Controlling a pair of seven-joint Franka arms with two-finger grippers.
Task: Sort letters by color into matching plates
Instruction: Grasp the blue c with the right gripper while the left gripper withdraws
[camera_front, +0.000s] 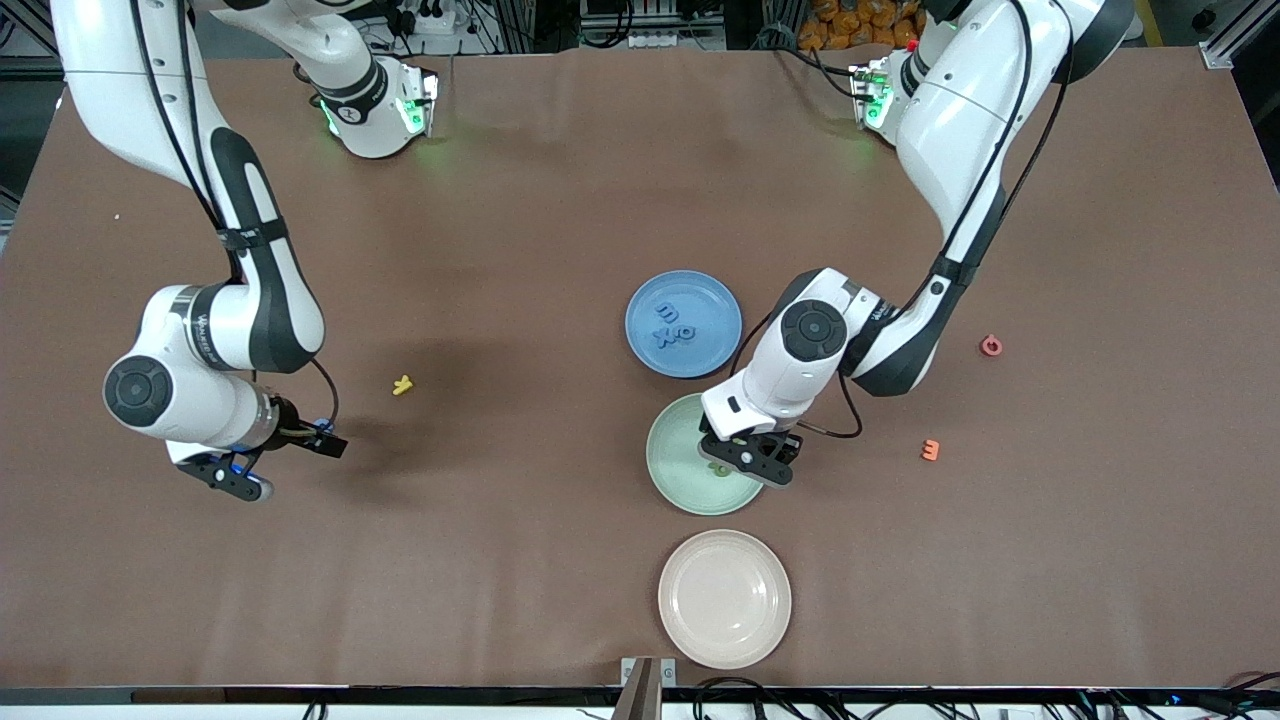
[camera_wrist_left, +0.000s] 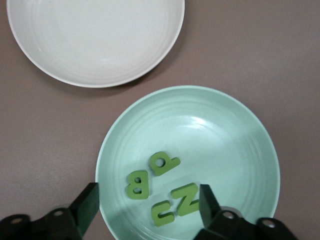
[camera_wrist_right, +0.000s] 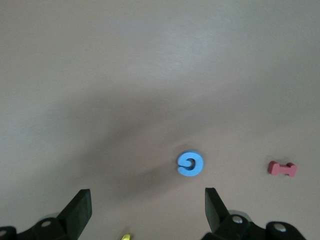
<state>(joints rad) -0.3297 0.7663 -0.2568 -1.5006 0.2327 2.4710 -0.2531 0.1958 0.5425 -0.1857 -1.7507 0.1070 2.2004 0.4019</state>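
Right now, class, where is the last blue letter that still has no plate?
The blue letter lies on the bare table beneath the open right pincer, at the right arm's end, with a pink letter beside it.

Left hand (camera_front: 748, 458) points downward, fingers spread apart and empty. Right hand (camera_front: 262, 470) hangs low, fingers fully spread.

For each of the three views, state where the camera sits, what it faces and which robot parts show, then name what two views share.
Front view: high across the table, facing both arms; left gripper over the green plate, right gripper open above bare table.
Left wrist view: on the left wrist, looking down at four green letters in that plate; open left gripper fingers show.
Right wrist view: on the right wrist, looking down at a blue letter; own fingers show.
Shared: front and left wrist views both show the cream plate.
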